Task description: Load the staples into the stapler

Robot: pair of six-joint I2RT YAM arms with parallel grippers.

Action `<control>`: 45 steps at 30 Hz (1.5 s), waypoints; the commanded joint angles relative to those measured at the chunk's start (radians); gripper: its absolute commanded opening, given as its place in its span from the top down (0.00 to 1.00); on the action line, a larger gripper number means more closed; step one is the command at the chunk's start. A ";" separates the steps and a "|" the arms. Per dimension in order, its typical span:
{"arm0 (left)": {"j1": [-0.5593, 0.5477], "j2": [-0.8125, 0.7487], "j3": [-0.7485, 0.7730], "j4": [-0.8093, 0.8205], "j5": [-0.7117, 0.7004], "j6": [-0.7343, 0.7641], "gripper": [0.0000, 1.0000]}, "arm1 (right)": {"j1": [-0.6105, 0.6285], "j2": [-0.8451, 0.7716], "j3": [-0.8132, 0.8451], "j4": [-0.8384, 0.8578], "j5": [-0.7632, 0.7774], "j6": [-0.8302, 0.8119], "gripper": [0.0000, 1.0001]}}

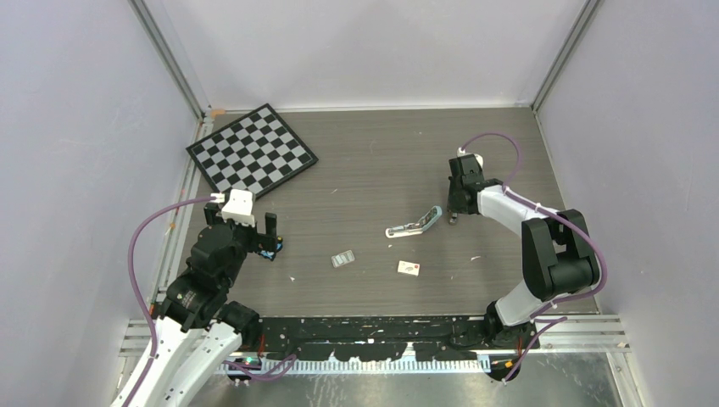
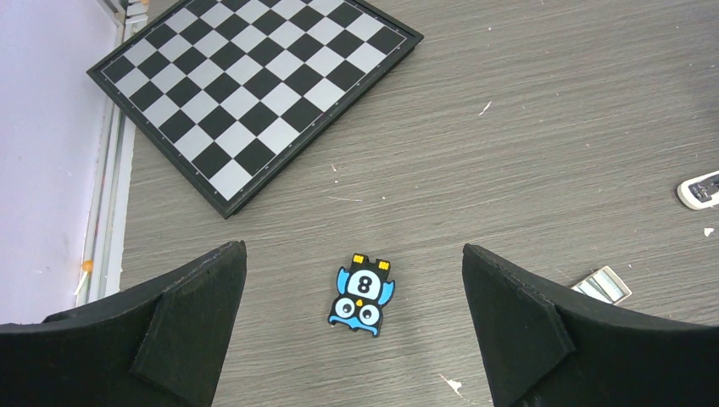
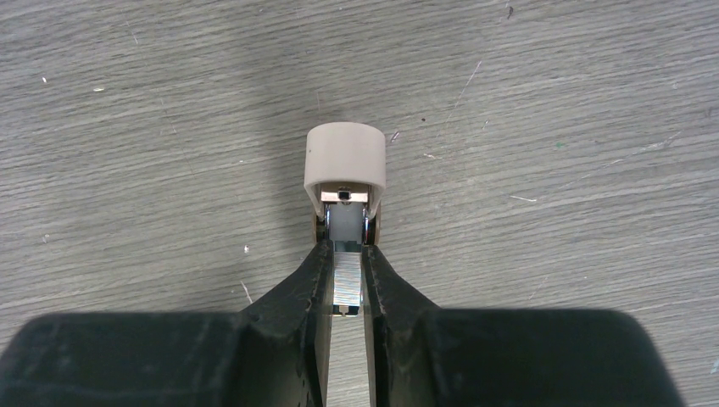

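The stapler (image 1: 415, 224) lies open at mid-table, its pale blue top raised off the white base; its end shows at the right edge of the left wrist view (image 2: 700, 190). A block of staples (image 1: 342, 259) lies on the table to its left and also shows in the left wrist view (image 2: 604, 285). My right gripper (image 1: 453, 219) is at the stapler's right end. In the right wrist view it (image 3: 348, 250) is shut on a silvery ribbed strip of staples (image 3: 348, 284), which meets a tan rounded block (image 3: 345, 161) with a metal channel. My left gripper (image 2: 352, 247) is open and empty.
A black-and-blue owl gadget (image 2: 363, 295) lies on the table between my left fingers and also shows in the top view (image 1: 270, 253). A checkerboard (image 1: 252, 148) lies at the back left. A small white box with a red mark (image 1: 409, 268) sits below the stapler.
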 commanded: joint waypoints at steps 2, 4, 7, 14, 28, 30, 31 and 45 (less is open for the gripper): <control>-0.003 0.001 0.002 0.043 0.001 -0.004 0.00 | -0.005 -0.007 0.015 0.026 -0.008 0.008 0.79; -0.003 0.003 0.003 0.044 0.001 -0.004 0.00 | -0.005 -0.016 0.015 0.027 -0.010 0.012 0.79; -0.004 0.007 0.002 0.045 0.001 -0.004 0.00 | -0.005 -0.029 0.015 0.029 -0.012 0.017 0.79; -0.004 0.011 0.002 0.045 0.001 -0.004 0.00 | -0.006 -0.034 0.011 0.041 -0.022 0.032 0.79; -0.004 0.013 0.002 0.045 0.001 -0.004 0.00 | -0.006 -0.058 0.034 0.020 -0.002 0.035 0.79; -0.004 0.014 0.002 0.046 0.002 -0.005 0.00 | -0.005 -0.058 0.040 -0.001 0.006 0.038 0.79; -0.003 0.015 0.002 0.046 0.001 -0.004 0.00 | -0.006 -0.055 0.045 -0.013 0.013 0.038 0.79; -0.003 0.014 0.002 0.046 0.001 -0.003 0.00 | -0.006 -0.026 0.014 0.043 0.014 0.044 0.80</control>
